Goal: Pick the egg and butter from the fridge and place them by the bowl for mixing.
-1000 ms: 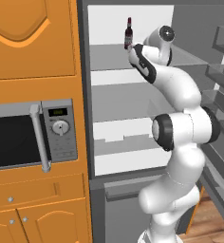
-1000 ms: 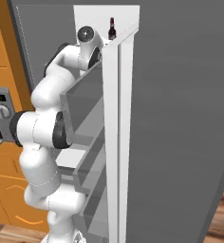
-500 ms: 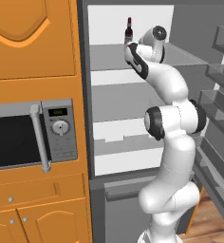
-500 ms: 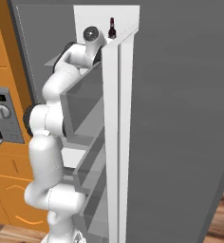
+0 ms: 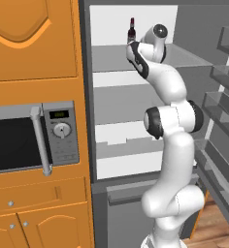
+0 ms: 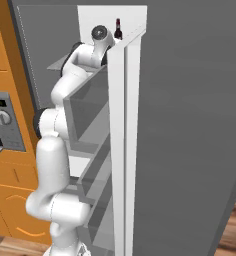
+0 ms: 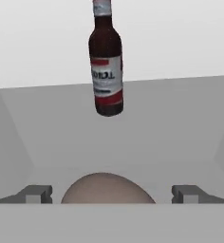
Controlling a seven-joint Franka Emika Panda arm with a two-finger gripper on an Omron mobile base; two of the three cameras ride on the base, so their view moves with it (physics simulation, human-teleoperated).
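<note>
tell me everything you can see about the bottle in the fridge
The bottle is dark brown glass by the look of it, with a red and white label on its body and another on the neck. It stands upright on the fridge's top grey shelf, near the white back wall. Nothing grips it; the egg lies apart, nearer the camera.

The top shelf (image 7: 180, 133) of the fridge (image 5: 111, 97) is left bare on both sides of the egg (image 7: 108, 189), so room is offered for the spread fingers (image 7: 35, 193) flanking it. Behind the egg, well apart, the way deeper is barred by an upright bottle (image 7: 106, 61). On the right, passage is narrowed by the open door's shelves (image 5: 223, 72).
</note>
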